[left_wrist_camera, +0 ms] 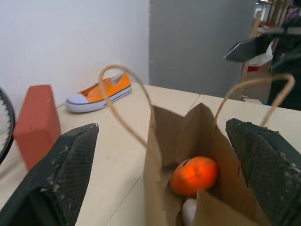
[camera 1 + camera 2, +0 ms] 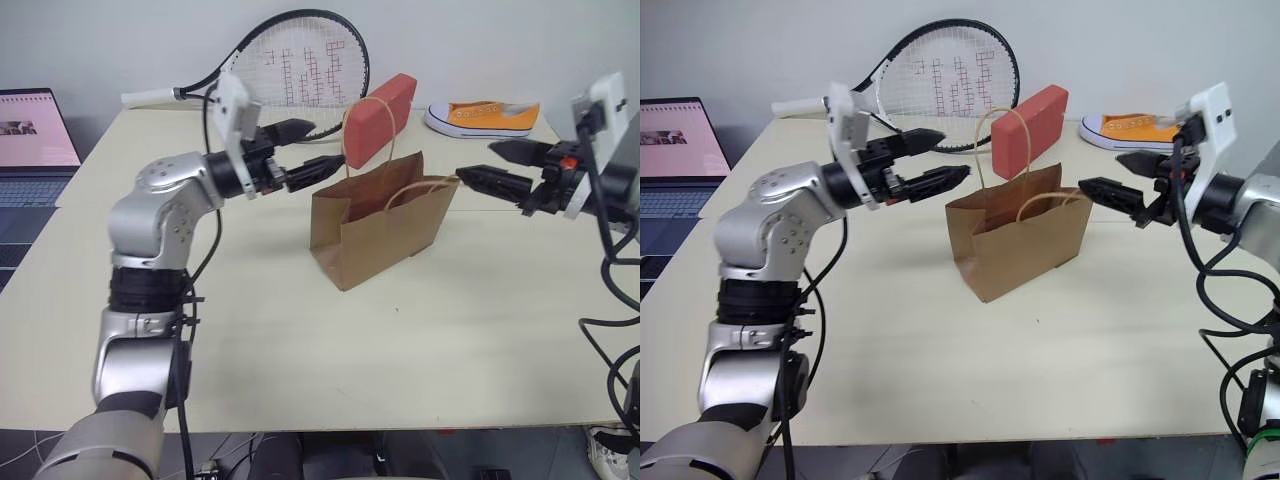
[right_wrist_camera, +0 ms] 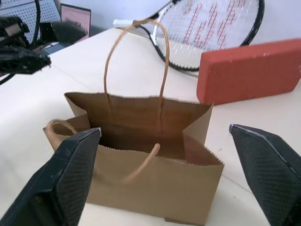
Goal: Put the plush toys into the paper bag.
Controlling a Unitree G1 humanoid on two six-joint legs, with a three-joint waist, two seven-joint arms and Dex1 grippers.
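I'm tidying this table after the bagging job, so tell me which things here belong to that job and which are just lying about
Part of the job:
paper bag, standing open
orange carrot plush, inside the bag
white plush, beneath it in the bag

Just lying about:
tennis racket
red block
orange sneaker
laptop

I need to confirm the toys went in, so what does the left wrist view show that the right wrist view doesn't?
Left wrist view alone: the orange carrot and a bit of the white egg down inside the bag, plus the sneaker. Right wrist view alone: the laptop. Both share the paper bag, standing with its mouth open, the red block and the tennis racket.
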